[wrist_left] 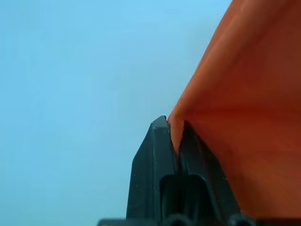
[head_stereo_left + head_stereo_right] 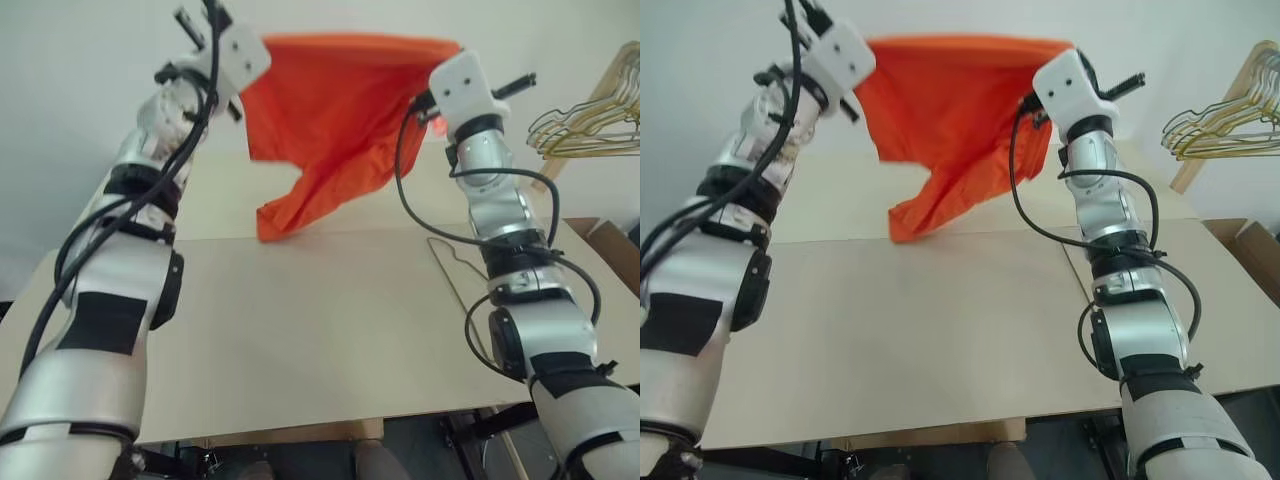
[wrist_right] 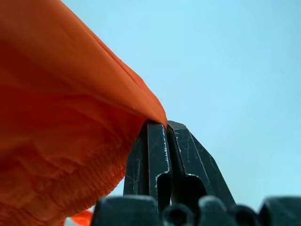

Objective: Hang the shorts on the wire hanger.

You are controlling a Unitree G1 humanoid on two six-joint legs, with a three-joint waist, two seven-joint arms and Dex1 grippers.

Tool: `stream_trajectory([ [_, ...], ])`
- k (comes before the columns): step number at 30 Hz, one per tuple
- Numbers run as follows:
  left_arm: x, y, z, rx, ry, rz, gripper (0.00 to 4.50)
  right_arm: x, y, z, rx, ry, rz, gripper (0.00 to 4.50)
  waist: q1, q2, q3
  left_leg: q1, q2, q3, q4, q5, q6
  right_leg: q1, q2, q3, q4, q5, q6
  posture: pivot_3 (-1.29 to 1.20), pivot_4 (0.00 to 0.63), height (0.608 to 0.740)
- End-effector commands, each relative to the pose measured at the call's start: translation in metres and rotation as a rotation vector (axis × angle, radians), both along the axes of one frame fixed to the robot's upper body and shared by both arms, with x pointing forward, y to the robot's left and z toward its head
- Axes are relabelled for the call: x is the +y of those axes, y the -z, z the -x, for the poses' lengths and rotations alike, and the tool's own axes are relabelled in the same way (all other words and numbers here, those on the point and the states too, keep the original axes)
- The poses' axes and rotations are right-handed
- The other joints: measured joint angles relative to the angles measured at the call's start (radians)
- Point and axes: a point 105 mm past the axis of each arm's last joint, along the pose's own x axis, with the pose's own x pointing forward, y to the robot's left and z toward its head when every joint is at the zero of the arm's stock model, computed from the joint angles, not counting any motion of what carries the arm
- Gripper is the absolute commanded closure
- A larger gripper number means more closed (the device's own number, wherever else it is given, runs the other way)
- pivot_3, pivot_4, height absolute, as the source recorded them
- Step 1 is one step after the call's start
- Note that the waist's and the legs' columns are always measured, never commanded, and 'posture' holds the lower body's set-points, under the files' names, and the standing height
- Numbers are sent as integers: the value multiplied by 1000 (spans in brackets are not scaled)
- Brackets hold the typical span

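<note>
Above table (image 2: 300, 330), L claw (image 1: 175, 134) & R claw (image 3: 164, 129) each clamped on shorts (image 2: 335, 120).

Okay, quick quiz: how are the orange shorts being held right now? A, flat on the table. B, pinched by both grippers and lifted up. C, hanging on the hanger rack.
B: the shorts hang stretched between the left gripper and right gripper, both shut on their fabric.

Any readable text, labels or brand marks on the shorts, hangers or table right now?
None: no print or label shows on the bright orange fabric shorts, the thin wire hanger lying on the pale wooden table, or the bunch of gold wire hangers.
</note>
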Motion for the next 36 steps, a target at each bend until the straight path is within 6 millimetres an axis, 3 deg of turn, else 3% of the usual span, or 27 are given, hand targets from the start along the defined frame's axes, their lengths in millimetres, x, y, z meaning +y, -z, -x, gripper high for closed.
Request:
stream_trajectory([
  [1,19,-23,12,-131,-38,60,4471,-15,26,6,3,-3,67,4500,-12,0,0,0,-3,1,0,0,1,1,-3,0,-1,-1,1,-142,0,740],
  [5,5,11,8,-42,112,-13,4471,-25,89,14,155,-40,214,4500,-20,-1,0,3,-9,1,0,0,18,11,-9,-2,-12,-1,5,-138,0,740],
  [8,-10,71,13,163,372,-95,4471,-35,138,33,267,-89,383,4500,-21,1,-1,12,-11,1,-3,2,20,19,-10,-3,-15,-1,5,-147,0,740],
  [12,-9,152,56,478,684,-171,4471,-33,174,59,371,-238,522,4500,-60,4,-3,17,-9,1,-8,2,20,20,-10,-2,-14,-1,5,-151,8,740],
  [15,3,187,95,709,790,-116,4471,-21,191,74,434,-368,591,4500,-102,4,-2,14,-5,0,-9,3,20,19,-7,-1,-12,-1,4,-147,13,740],
  [17,18,208,119,855,799,-178,4471,-10,203,86,478,-463,658,4500,-117,4,-3,14,-5,0,-8,2,21,20,-7,-1,-12,-1,4,-140,15,740],
  [20,36,225,154,1066,829,-277,4471,2,224,106,541,-594,781,4500,-108,4,-2,22,-5,0,-8,2,21,26,-6,-1,-14,-1,4,-128,18,740],
  [24,55,240,199,1335,882,-416,4471,6,242,122,601,-676,907,4500,-72,4,3,46,-2,-1,-13,-1,26,52,-1,-2,-21,-3,2,-127,19,740],
  [28,53,251,243,1504,1000,-482,4471,3,252,129,630,-696,1004,4500,-40,4,3,53,1,0,-14,-1,26,57,2,-1,-21,-3,0,-131,19,740],
  [32,35,258,266,1531,1093,-447,4471,-7,264,139,676,-702,1092,4500,-13,4,3,51,3,0,-14,-1,26,55,3,-1,-21,-3,-1,-140,20,740],
  [36,24,269,267,1525,1123,-422,4471,-22,273,154,716,-717,1186,4500,17,4,3,50,3,1,-14,-1,26,55,4,-1,-22,-3,-2,-147,21,740],
])
